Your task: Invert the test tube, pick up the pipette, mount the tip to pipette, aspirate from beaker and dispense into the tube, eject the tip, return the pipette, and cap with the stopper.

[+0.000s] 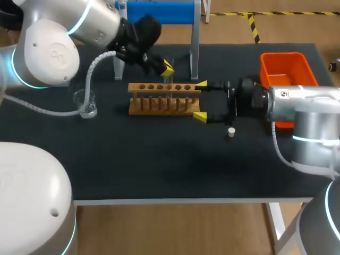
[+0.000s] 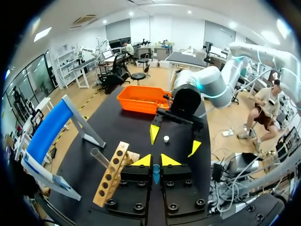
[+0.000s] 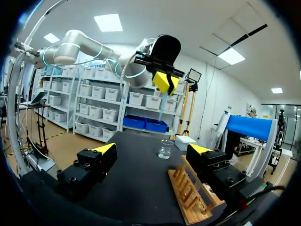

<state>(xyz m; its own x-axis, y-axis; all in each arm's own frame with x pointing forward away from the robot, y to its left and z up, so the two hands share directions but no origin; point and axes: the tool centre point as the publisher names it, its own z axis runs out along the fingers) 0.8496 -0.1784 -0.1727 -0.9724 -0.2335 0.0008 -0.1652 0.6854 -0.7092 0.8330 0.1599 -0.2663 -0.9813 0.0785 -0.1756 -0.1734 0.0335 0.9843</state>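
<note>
Left hand (image 2: pixel 156 162) clamped on pipette, pipette hanging above wooden rack (image 1: pixel 159 101), probably for the dispense step. Right hand (image 1: pixel 201 101) fingers apart at rack's end, likely to steady it. Stopper (image 1: pixel 231 131) waits on worktop (image 1: pixel 159 164) nearby.

Rack (image 1: pixel 164 99) mid tabletop (image 1: pixel 159 164); beaker (image 1: pixel 85 103) to its left, bin (image 1: pixel 284 69) far right, stopper (image 1: pixel 231 132) near-right. My right pincer (image 1: pixel 201 101) at rack's right end, left pincer (image 1: pixel 167 68) w/ pipette over its far side.
</note>
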